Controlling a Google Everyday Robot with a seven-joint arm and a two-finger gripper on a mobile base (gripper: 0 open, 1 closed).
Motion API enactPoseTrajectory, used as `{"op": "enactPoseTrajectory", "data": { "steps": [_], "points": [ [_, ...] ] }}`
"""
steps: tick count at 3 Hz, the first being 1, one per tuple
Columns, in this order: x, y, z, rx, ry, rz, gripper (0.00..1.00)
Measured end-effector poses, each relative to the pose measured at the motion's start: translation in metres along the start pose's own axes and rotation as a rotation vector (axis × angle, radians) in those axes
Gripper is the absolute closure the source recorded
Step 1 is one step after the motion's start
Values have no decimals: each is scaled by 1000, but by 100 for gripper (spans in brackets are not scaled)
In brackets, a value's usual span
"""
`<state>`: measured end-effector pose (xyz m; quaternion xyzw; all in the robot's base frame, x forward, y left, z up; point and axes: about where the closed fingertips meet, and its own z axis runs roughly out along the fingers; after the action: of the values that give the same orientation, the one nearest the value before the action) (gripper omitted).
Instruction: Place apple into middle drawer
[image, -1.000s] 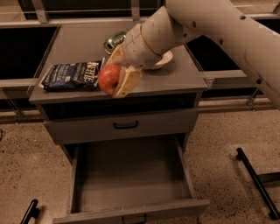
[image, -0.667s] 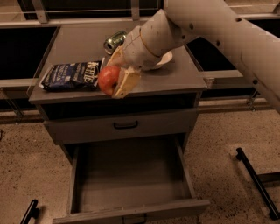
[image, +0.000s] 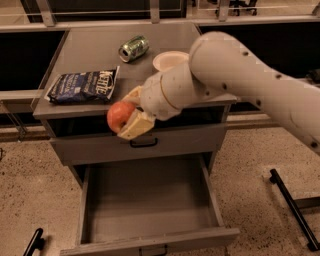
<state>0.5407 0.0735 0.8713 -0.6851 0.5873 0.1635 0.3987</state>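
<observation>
The gripper (image: 129, 114), clamped on the apple (image: 119, 116), hangs over the open middle drawer (image: 150, 202); lowering and letting go are left

Gripper (image: 128, 113) holds apple (image: 118, 115) above open middle drawer (image: 150, 202).

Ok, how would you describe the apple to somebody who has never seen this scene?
Find the grey cabinet with its middle drawer pulled open at the bottom. At the cabinet's front edge, above that drawer, the gripper is shut on the apple. It is the only round red-orange thing; the chip bag, green can and white bowl lie on top.
</observation>
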Motion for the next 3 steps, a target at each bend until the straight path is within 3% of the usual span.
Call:
{"op": "enactPoseTrajectory", "data": {
  "steps": [1, 2, 3],
  "points": [
    [49, 69, 31, -52, 37, 73, 100],
    [53, 79, 36, -74, 45, 74, 100],
    [79, 88, 71, -78, -17, 145, 100]
  ]
}}
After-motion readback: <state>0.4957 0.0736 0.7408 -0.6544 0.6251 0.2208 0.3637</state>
